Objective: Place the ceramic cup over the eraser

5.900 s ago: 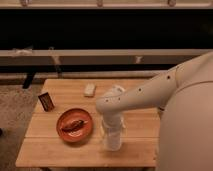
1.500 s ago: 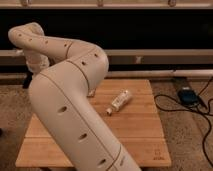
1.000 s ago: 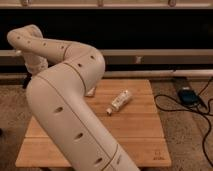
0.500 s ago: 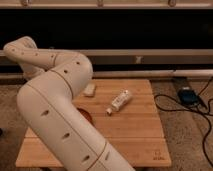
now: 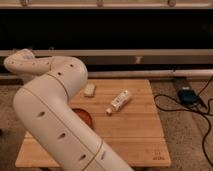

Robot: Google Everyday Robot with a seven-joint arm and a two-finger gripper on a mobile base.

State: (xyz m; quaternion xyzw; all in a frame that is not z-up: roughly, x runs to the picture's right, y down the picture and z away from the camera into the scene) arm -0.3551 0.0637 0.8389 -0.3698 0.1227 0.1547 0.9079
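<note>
Wooden surface (image 5: 135, 135) w/ dark shelving behind. Eraser (image 5: 89, 90) lies flat near back edge, uncovered; capped white tube (image 5: 118, 101) just right of it, red bowl (image 5: 82, 116) mostly behind arm (image 5: 55, 120). Tool and ceramic cup not visible, arm blocks view; grip state can't tell.

The robot's big white arm (image 5: 55, 120) filled the left foreground and hid the gripper and the ceramic cup. It also covered most of the orange-red bowl (image 5: 84, 117), leaving only a right sliver, along with the left part of the wooden table (image 5: 135, 135). The black cable (image 5: 200, 125) ran off the right edge.
</note>
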